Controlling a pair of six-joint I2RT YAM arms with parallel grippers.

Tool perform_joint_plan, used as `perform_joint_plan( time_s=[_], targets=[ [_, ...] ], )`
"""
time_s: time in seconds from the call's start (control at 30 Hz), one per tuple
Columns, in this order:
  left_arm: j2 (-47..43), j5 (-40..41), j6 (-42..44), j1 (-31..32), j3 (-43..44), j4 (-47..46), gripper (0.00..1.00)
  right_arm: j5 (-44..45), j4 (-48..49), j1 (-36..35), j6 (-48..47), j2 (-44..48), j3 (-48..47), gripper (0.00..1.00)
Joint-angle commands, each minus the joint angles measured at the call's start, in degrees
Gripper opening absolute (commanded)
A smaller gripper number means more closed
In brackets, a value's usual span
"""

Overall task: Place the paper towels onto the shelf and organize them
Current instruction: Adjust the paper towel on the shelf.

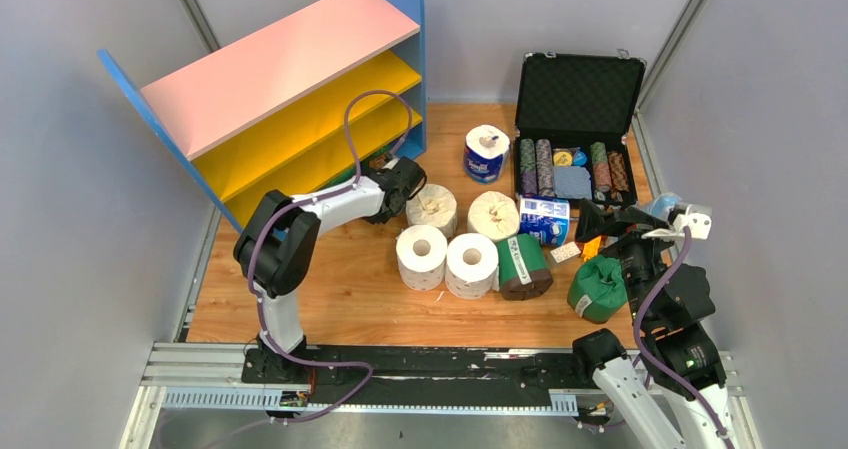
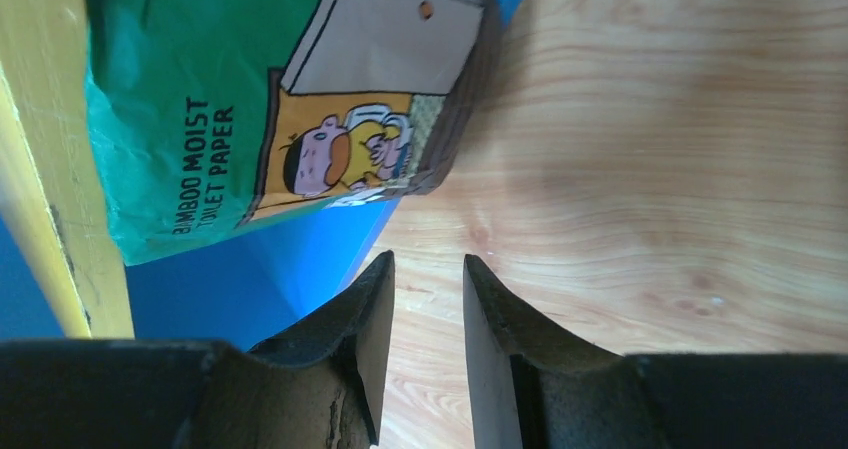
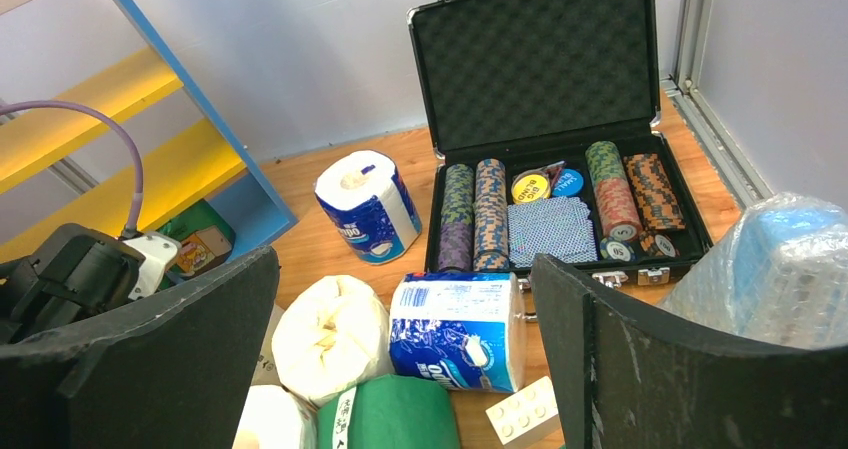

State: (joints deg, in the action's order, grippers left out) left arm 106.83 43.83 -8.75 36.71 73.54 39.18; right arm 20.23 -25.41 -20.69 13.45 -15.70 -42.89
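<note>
The shelf (image 1: 280, 64) stands at the back left, with a pink top and yellow boards. A green-wrapped pack (image 2: 200, 99) lies in its bottom tier beside a yellow board (image 2: 40, 189). My left gripper (image 2: 428, 261) sits just in front of it at the shelf's right end (image 1: 405, 184), its jaws a narrow gap apart and empty. Several paper towels lie mid-table: cream rolls (image 1: 432, 209), bare white rolls (image 1: 421, 256), green rolls (image 1: 524, 266) and a blue-white one (image 3: 455, 329). Another blue-white roll (image 1: 486, 153) stands upright behind. My right gripper (image 3: 402, 261) hangs wide open above them, empty.
An open black case (image 1: 580, 99) with poker chip stacks sits at the back right. A white toy brick (image 3: 520, 414) lies by the blue-white roll. A clear plastic-wrapped bundle (image 3: 780, 269) is at the right gripper's side. Grey walls close in on the left, back and right.
</note>
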Motion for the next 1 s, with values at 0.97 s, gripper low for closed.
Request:
perform_joint_plan(
  time_s=[0.97],
  targets=[
    [3.0, 8.6, 2.8, -7.4, 3.5, -13.7, 0.42, -1.2, 2.4, 0.2, 0.7, -0.6, 0.4, 1.00]
  ],
)
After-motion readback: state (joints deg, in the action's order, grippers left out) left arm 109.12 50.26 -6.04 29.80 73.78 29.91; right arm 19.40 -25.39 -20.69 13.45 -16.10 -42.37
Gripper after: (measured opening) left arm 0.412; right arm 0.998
